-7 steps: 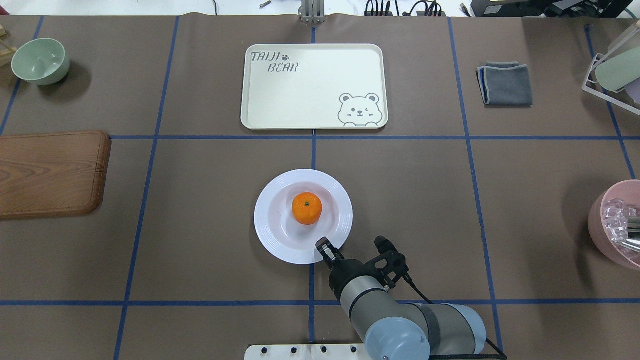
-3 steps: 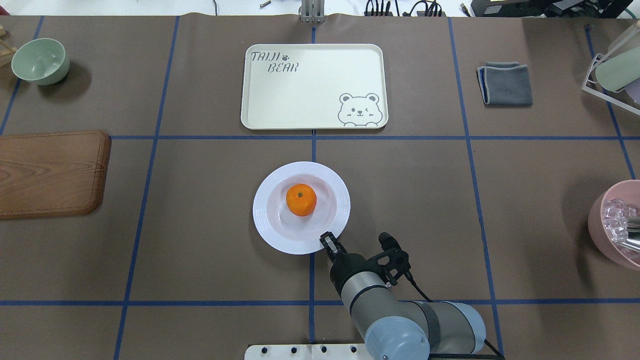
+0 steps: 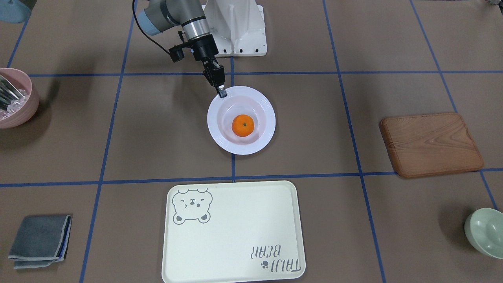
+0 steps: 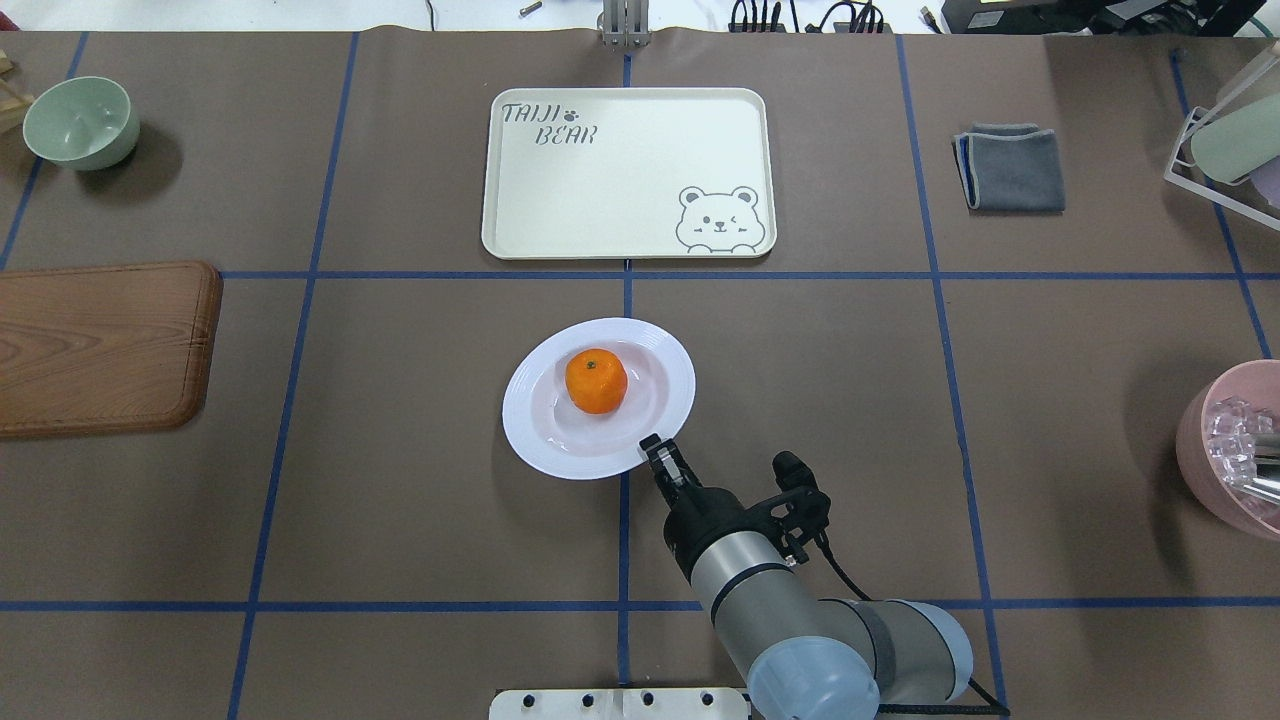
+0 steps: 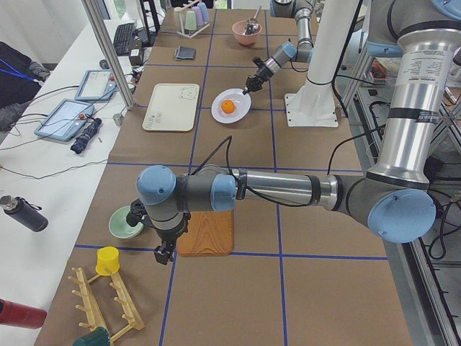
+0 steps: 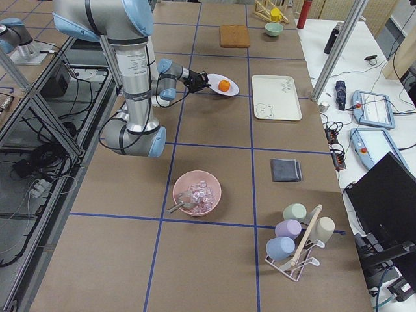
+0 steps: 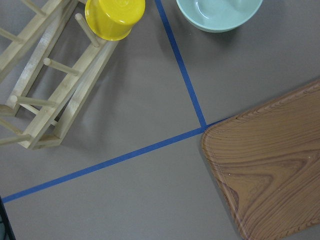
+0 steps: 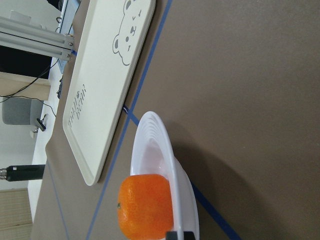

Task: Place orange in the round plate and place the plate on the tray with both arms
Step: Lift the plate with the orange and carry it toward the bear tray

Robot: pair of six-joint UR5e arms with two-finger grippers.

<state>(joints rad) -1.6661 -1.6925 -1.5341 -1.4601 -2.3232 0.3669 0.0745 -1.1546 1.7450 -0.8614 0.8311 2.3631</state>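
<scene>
The orange (image 4: 596, 381) lies in the sunken centre of the white round plate (image 4: 530, 430). My right gripper (image 4: 650, 445) is shut on the plate's near right rim and holds it tilted just above the table. From across the table, the right gripper (image 3: 222, 93) pinches the rim of the plate (image 3: 220, 137). The cream tray (image 4: 620, 170) lies beyond the plate with nothing on it. My left gripper (image 5: 164, 254) hangs over the table's far left end near the wooden board; it is open.
A wooden board (image 4: 100, 345) and a pale green bowl (image 4: 80, 120) lie at the left. A folded grey cloth (image 4: 1010, 167), a cup rack (image 4: 1230, 140) and a pink bowl (image 4: 1230, 450) are at the right. A yellow cup (image 7: 114, 17) sits on a wooden rack.
My right gripper has carried the plate away from the robot's base, towards the tray, and tilted it. The orange is still near the plate's centre.
</scene>
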